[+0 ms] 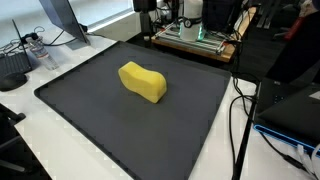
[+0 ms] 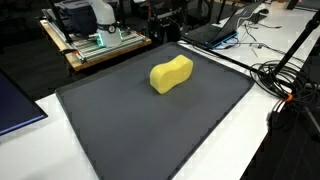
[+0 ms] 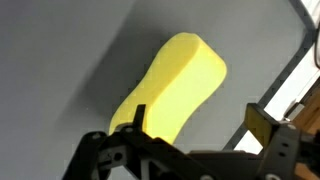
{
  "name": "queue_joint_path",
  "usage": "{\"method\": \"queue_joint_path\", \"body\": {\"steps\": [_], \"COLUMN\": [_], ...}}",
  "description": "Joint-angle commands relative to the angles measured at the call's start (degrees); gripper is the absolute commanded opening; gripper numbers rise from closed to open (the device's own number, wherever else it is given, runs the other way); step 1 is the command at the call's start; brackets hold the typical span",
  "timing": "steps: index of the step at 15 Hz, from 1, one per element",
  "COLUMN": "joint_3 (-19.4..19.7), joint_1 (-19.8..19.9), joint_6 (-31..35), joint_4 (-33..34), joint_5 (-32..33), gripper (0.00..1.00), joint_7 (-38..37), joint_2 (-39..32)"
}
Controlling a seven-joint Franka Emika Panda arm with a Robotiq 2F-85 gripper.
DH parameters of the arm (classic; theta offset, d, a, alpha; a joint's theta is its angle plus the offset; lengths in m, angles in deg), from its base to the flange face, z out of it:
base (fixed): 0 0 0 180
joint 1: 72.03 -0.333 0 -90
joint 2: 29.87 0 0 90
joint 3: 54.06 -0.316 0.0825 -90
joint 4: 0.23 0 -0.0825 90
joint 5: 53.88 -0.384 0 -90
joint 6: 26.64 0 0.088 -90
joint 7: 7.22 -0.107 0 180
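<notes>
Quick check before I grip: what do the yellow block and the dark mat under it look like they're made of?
Yellow block: probably soft foam, like a sponge. It has a matte surface, rounded edges, a waisted shape and no shine.
Dark mat: looks like a rubber or foam sheet, flat, thin and matte charcoal with no glare. I cannot tell which of the two it is.

The sponge lies on the mat, just ahead of the gripper, in line with the gap between its jaws. The mat lies on the table; its edge runs past on the gripper's right.
</notes>
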Motion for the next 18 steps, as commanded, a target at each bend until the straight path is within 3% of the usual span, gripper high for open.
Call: {"method": "queue_joint_path", "body": {"steps": [1, 3, 7, 11, 18], "joint_3": [0.64, 0.87, 1.29, 2.94, 5.57], "joint_1": [1.59, 2.29, 2.10, -0.46, -4.13], "joint_6": [-15.17, -20.36, -24.18, -28.75, -43.35], "joint_4": [12.98, 20.30, 32.59, 43.39, 61.66], "joint_5": [4.00, 5.39, 10.65, 20.46, 23.44], "gripper": [1.00, 1.00, 1.00, 1.00, 1.00], "joint_7": [-10.55, -17.98, -32.74, -46.74, -53.66], "joint_2": [-0.31, -3.14, -10.98, -20.79, -35.88]}}
